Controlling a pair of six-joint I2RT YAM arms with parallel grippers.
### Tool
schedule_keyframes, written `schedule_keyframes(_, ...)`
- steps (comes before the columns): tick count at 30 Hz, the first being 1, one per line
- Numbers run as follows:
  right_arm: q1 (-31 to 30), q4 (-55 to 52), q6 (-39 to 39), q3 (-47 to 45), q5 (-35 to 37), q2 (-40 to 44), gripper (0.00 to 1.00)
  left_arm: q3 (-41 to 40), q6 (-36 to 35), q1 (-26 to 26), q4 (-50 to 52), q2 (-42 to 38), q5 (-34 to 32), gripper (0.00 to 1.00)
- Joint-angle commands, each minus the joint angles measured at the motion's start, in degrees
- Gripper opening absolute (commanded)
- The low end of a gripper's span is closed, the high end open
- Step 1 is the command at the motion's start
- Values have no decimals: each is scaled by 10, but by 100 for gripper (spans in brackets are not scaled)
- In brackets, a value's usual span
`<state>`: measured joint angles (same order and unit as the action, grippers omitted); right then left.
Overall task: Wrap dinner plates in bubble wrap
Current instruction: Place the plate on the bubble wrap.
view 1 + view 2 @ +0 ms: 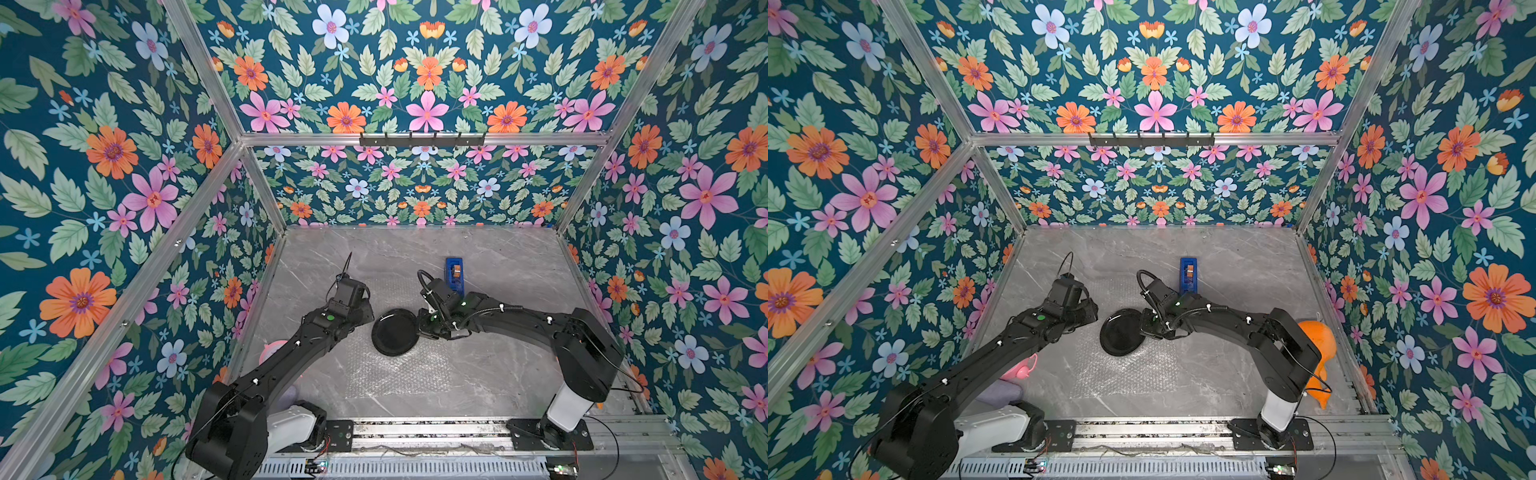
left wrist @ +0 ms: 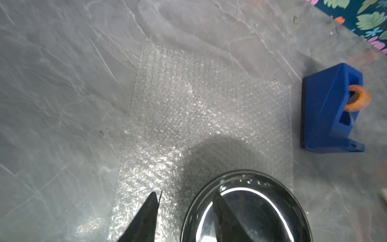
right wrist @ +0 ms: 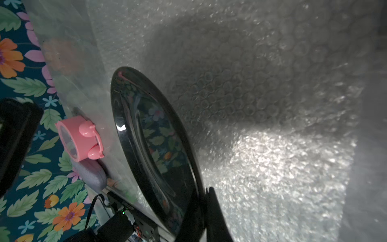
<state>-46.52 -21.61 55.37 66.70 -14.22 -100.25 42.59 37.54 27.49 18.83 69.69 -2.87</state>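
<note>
Hanging over the bubble wrap (image 1: 399, 374), the dinner plate (image 1: 395, 332) is black and glossy and throws a round shadow on the clear sheet beside it; whether any part of its rim touches the sheet cannot be told. The right gripper (image 3: 204, 189) is clamped on the plate's rim on the side toward the right arm, one finger above the rim and one beneath it in the right wrist view. The left gripper (image 2: 183, 194) stands at the plate's opposite side with its jaws apart: in the left wrist view one finger lies over the plate's inner face, the other over the bubble wrap just outside the rim, so the rim sits between them with a gap on each side. The sheet lies flat on the grey marble table (image 1: 498, 270) between the two arms. Beside the sheet's right edge stands a blue tape dispenser (image 1: 454, 272) with an orange roll. A pink toy (image 1: 1021, 365) lies beneath the left arm, and an orange whale toy (image 1: 1316, 345) sits behind the right arm
</note>
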Motion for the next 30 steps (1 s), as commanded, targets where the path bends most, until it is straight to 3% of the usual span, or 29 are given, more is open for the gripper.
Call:
schedule_keyframes(1, 9, 17, 11, 9, -16, -18, 0, 0, 6, -1, -25, 16, 19, 43)
schedule_keyframes(19, 18, 14, 4, 41, -32, -94, 0, -17, 5, -1, -64, 62, 43, 38)
schedule_keyframes(22, 18, -12, 0, 45, -20, -91, 29, -16, 6, -1, -63, 71, 46, 37)
schedule_keyframes(24, 17, -18, -2, 40, -10, -76, 42, -19, 6, 0, -71, 76, 51, 37)
schedule_keyframes(30, -3, -116, -14, 43, 48, -13, 51, -28, 6, -1, -86, 87, 60, 38)
